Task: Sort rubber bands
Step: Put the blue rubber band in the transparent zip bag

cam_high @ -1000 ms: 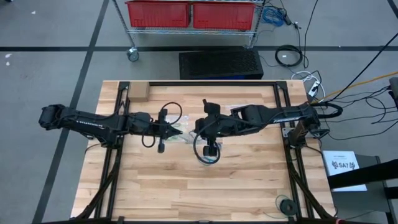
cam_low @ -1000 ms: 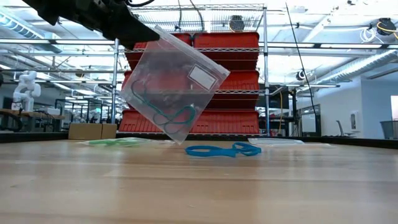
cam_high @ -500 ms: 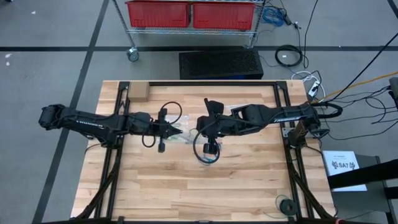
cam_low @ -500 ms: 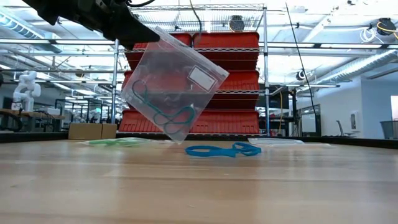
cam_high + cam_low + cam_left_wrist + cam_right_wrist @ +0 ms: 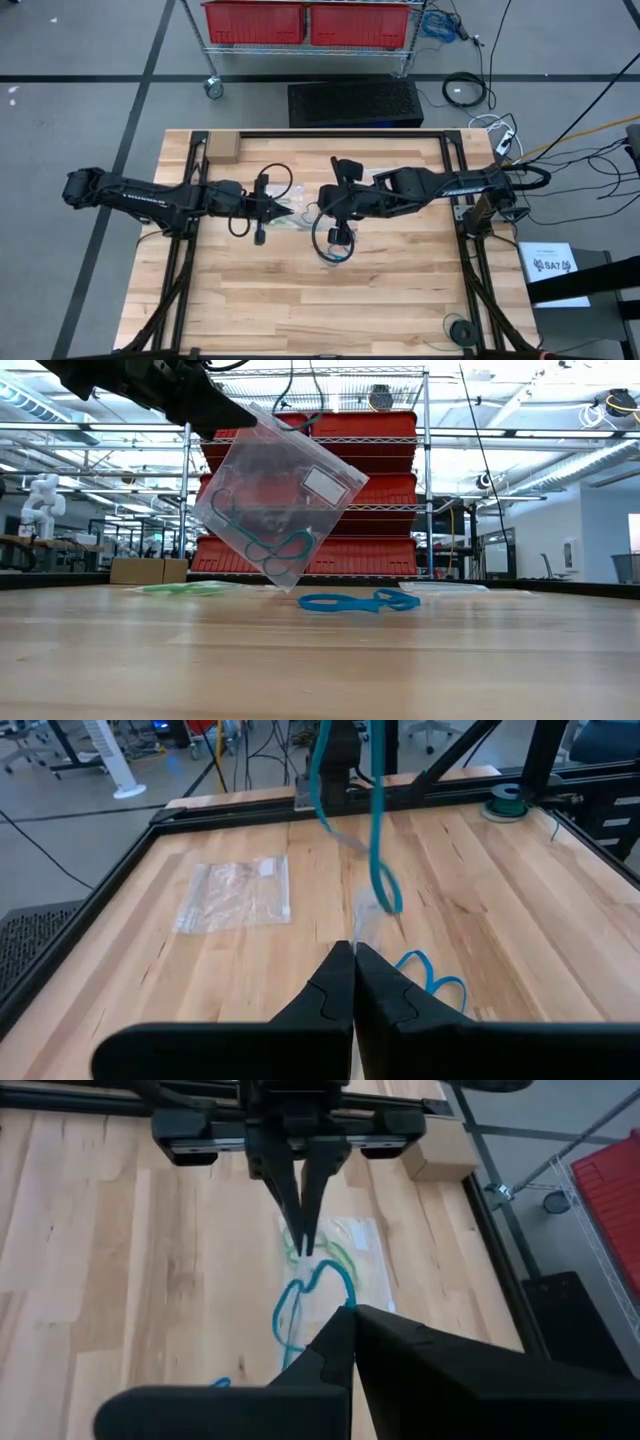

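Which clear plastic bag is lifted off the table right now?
The bag with teal bands inside, the lifted bag, pinched by the left gripper; the other two bags lie flat.

Even, bright overhead lighting, soft faint shadows on the pale wooden slatted table [image 5: 330, 300], blown-out ceiling glare in low view, motion-blurred hanging teal elastic rubber band [image 5: 378, 870], defocused black wrist fingers [image 5: 340, 1350].

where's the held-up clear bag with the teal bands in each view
High view: clear bag, faint, mid-table between the two arms' tips.
Low view: hanging tilted above the table, upper middle.
Left wrist view: just past the fingers, nearly edge-on.
Right wrist view: centre, beyond the fingers.
Shared landmark: the bright blue rubber band lying on the table by it.
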You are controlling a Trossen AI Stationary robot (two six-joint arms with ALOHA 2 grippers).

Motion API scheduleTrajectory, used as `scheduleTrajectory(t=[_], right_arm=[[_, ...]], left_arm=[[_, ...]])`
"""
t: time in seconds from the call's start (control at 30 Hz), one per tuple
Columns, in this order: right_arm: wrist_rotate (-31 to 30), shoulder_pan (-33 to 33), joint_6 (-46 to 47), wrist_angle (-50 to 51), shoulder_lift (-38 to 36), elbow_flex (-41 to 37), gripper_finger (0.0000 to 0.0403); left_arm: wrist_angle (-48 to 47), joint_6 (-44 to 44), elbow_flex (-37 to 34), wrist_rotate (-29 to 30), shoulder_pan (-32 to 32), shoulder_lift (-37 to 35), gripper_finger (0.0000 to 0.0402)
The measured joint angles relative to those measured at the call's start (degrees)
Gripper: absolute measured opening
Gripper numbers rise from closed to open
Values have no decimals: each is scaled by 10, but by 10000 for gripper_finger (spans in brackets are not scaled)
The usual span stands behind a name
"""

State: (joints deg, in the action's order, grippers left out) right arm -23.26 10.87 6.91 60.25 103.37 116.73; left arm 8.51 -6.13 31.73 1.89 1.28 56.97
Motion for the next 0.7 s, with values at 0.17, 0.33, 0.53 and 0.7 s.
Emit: scheduleTrajectory(t=[0.17,0.33,0.53,0.7], right_arm=[[-25,0,-4,20,0,0,0],[-30,0,-4,22,0,0,0],[-40,-2,-3,25,0,0,0],[-38,-2,6,25,0,0,0]], left_arm=[[0,1,0,0,0,0,0],[0,3,0,0,0,0,0],[0,4,0,0,0,0,0],[0,4,0,0,0,0,0]])
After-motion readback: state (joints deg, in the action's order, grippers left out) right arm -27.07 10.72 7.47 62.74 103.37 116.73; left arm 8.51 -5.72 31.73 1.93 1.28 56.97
